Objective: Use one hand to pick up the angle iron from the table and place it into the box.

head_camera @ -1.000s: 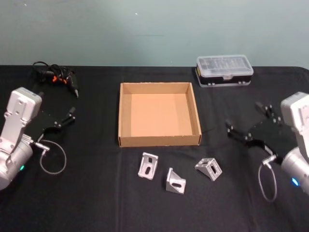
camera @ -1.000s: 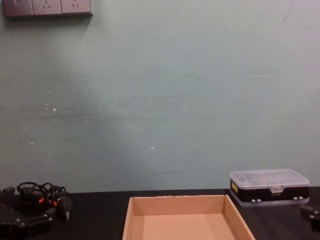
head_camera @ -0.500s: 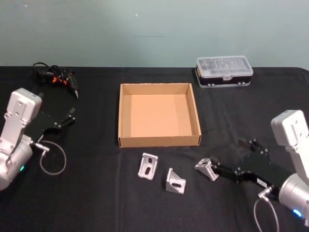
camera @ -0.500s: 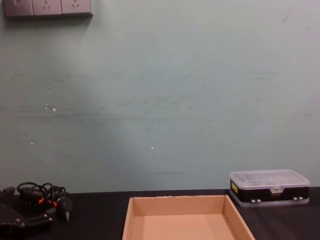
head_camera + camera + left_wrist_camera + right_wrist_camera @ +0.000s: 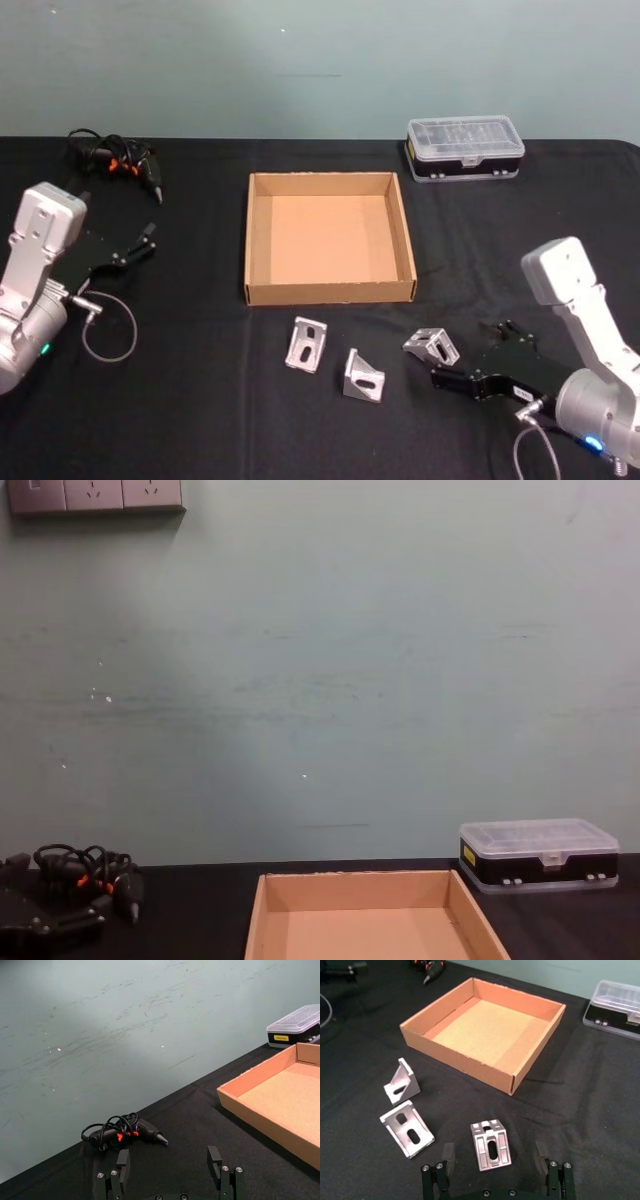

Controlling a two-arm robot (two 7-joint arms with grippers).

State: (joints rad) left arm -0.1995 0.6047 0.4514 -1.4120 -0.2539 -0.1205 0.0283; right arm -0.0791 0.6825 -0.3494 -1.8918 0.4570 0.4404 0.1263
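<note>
— What sits nearest the robot?

— The right hand (image 5: 470, 353), low over the front right of the desk (image 5: 200, 410), its fingers (image 5: 447, 1154) spread wide. The right angle iron (image 5: 491, 1145) rests on the desk in the gap just ahead of the tips. As far as I can tell, it touches neither finger.

— And the other pieces?

— The middle angle iron (image 5: 363, 375) and the left angle iron (image 5: 308, 343) lie further left, each apart from the next. All three are on the desk in front of the box (image 5: 330, 292).

— The box itself?

— Mid-desk, open-topped, just behind that row.

— The other arm?

— The left hand (image 5: 169, 1162) hangs over the left side of the desk, well apart from the box, fingers apart.

— Farthest back?

— A clear-lidded case (image 5: 465, 147) sits near the back right edge. A black corded tool (image 5: 118, 160) lies at back left, possibly a glue gun.
</note>
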